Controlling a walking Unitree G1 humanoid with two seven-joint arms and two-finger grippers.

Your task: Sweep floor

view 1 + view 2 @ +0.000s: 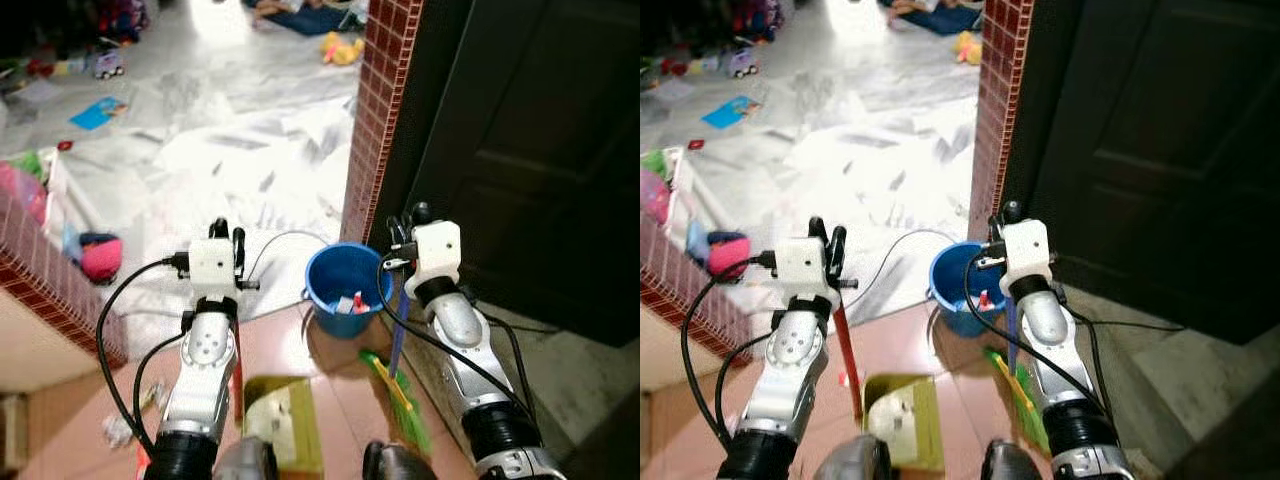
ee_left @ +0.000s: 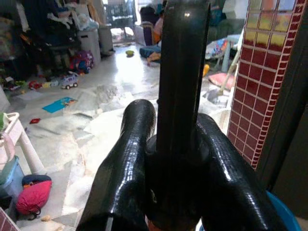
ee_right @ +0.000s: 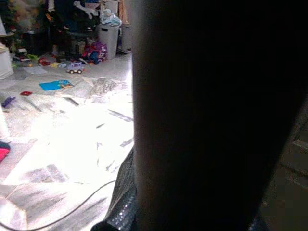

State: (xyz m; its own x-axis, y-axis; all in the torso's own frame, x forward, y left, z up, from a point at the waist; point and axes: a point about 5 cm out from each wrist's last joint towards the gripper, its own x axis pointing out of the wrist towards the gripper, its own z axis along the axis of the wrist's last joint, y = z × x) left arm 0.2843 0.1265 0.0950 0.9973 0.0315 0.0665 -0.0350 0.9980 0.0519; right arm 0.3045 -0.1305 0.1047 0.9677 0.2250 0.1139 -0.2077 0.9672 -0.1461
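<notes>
Gripping, left: the left gripper [image 2: 175, 159] is seen closed around a dark upright handle [image 2: 183, 72], with both black fingers [image 2: 127, 163] pressed against it.
Left handle: a red shaft [image 1: 848, 360] is seen running down from the left gripper to an olive-green dustpan [image 1: 905, 420] on the pink floor tiles [image 1: 960, 365].
Gripping, right: the right gripper [image 1: 410, 222] is held up beside the brick-tiled pillar [image 1: 380, 110]; its fingers are closed around the broom's blue shaft, and the right wrist view is blocked by a dark shape.
Broom: a blue shaft [image 1: 398, 335] is seen below the right wrist, ending in green and yellow bristles [image 1: 400, 400] resting on the floor tiles, just beside the dustpan.
Bucket: a blue bucket [image 1: 345, 290] is placed between the two arms, at the foot of the pillar, with small scraps inside.
Door: a dark panelled door [image 1: 530, 150] is seen to the right of the pillar.
Beyond: a pale marble floor [image 1: 240, 130] is strewn with toys, among them a toy car [image 1: 108, 64] and a blue book [image 1: 97, 112].
Left edge: a pink bag [image 1: 100, 256] is seen behind a tiled wall [image 1: 50, 280].
</notes>
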